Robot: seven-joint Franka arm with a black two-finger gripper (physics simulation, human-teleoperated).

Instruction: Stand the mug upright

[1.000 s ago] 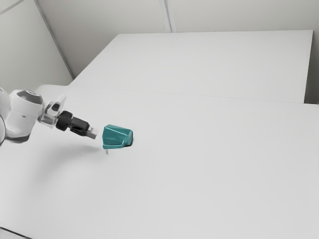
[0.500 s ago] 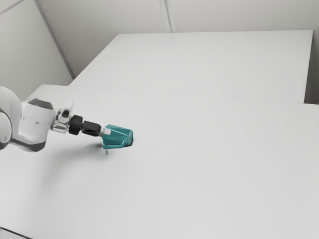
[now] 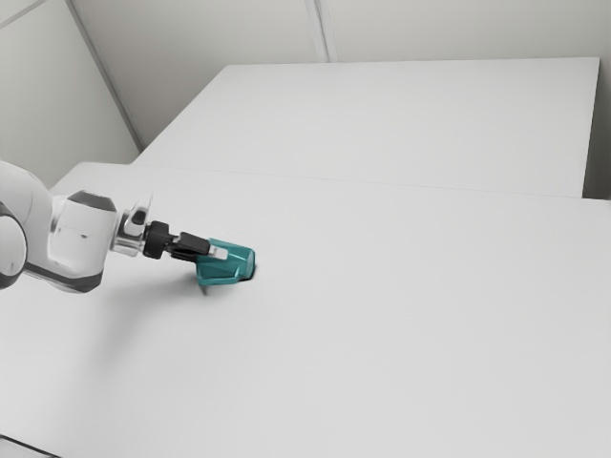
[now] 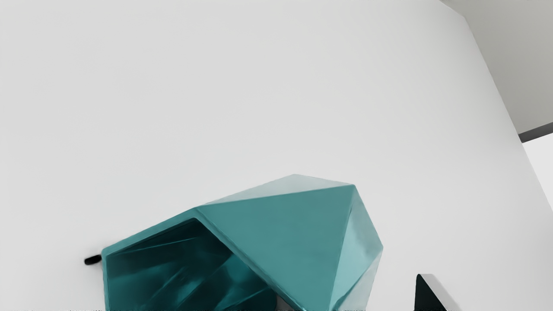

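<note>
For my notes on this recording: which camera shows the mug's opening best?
The wrist view: it looks into the opening of the mug. The exterior view shows the mug from outside, on its side, its open end toward the arm.

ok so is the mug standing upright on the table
No, the mug lies on its side on the table, its open mouth facing sideways instead of up.
</note>
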